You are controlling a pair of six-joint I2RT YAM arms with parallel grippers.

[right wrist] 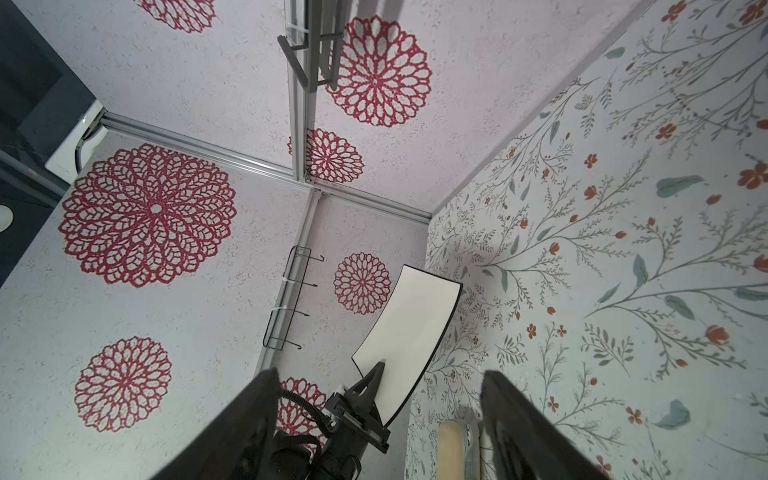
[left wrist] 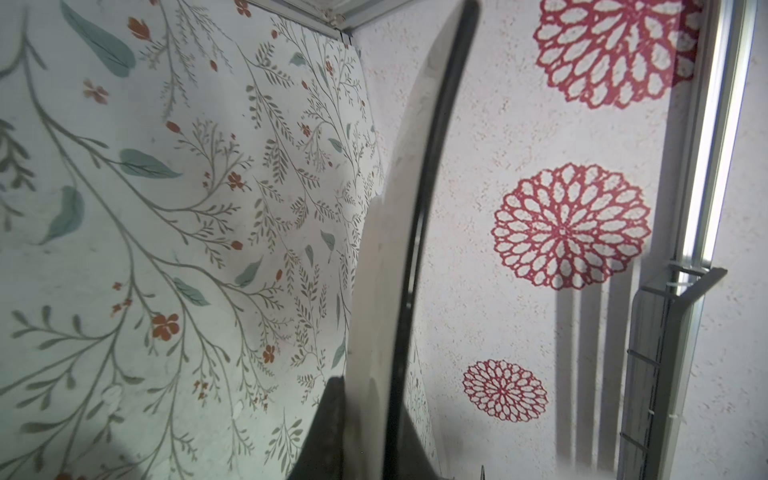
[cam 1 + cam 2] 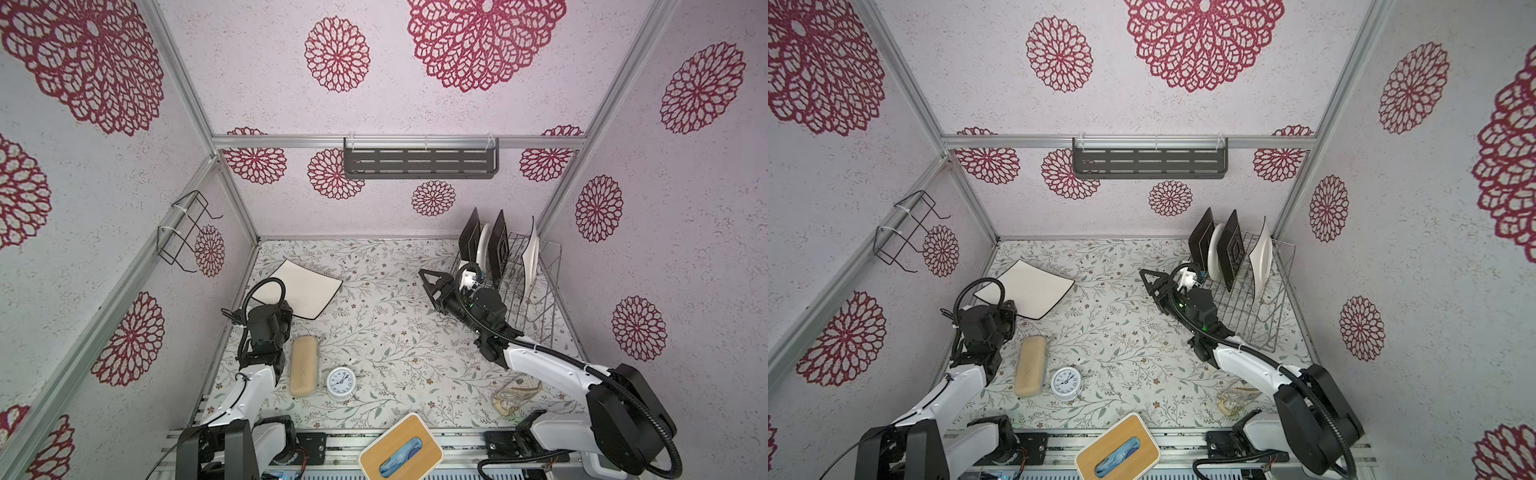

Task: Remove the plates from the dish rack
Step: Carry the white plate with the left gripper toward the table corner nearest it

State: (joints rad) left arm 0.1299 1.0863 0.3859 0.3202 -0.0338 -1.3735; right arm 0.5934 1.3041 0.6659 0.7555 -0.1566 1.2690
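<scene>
**Unloading of the dish rack, one plate out.**

- **Left gripper** [image 1: 374, 380]: it is clamped on the near edge of a white squarish plate [image 3: 297, 286] with a dark rim.
  - In the left wrist view the plate is seen edge-on, running out from between the jaws, with the table [image 3: 395, 332] on one side of it and the wall on the other.
  - In both top views the plate is seen over the far left part of the table. It extends beyond the gripper toward the back and the right and is well apart from the dish rack [image 3: 536, 299].
  - Whether its far corner touches the table cannot be told.
- **Right gripper** [image 3: 429, 291]: its jaws are spread wide and nothing is held between them.
  - In the right wrist view the two dark fingers [image 1: 257, 415] are seen far apart.
  - The gripper is placed just beside the left end of the rack and is turned away from it, toward the left side of the scene.
- **Dish rack:** it is set in the far right corner of the table, and four plates are stood upright in it. From left to right in a top view these are:
  - a dark plate [image 3: 469, 237];
  - a round white plate [image 3: 484, 245];
  - a second dark plate [image 3: 498, 245];
  - across a gap of bare prongs, a second white squarish plate [image 3: 532, 257] at the right end.
- The left dark plate is the one nearest to the right gripper.
</scene>
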